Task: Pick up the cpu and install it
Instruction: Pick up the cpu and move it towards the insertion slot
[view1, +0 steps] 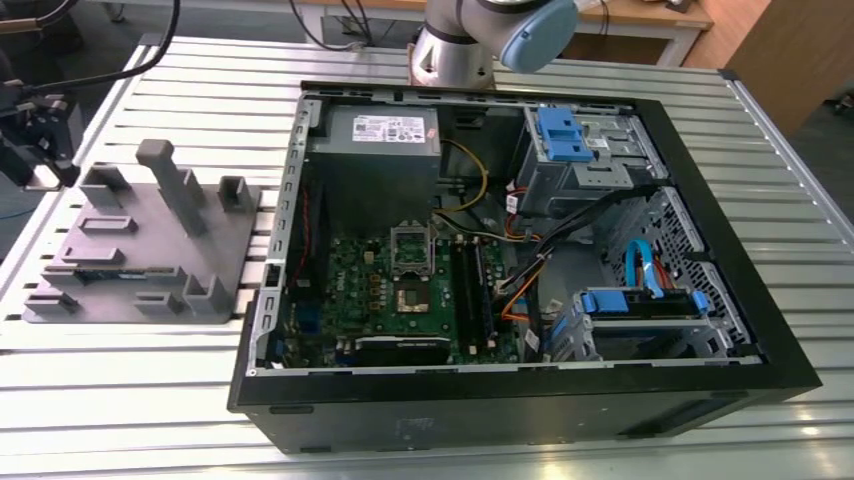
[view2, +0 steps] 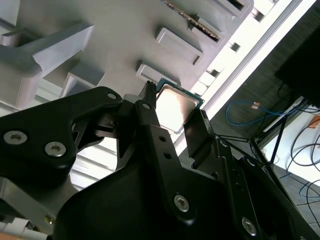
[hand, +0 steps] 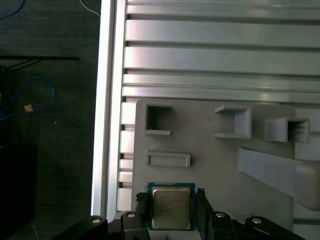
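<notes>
- I've got the gripper (view1: 40, 165) at the grey fixture plate (view1: 240, 250), near the plate's edge on the exterior view's left.
- The cpu (hand: 171, 207) sits right between the fingers (hand: 142, 206): silver top facing the camera, thin green rim showing round it.
- Finger state: drawn in against two opposite edges of the cpu, one each side. In both wrist views they look to be touching the rim, so I read it as clamped on the chip.
- The cpu is lifted clear of the plate, not resting on it. The second wrist view shows plate pockets (view2: 177, 42) just beyond the fingers.
- Done so far, as I judge it: approach and grasp at the pick-up spot.
- Not done: the carry-over and the install.
- The socket (view1: 407, 290) on the motherboard (view1: 347, 290) inside the open PC case (view1: 534, 400) looks unfilled, with what seems to be its frame flipped up.
- The socket is well apart from the fingers, with the case wall between them.
</notes>
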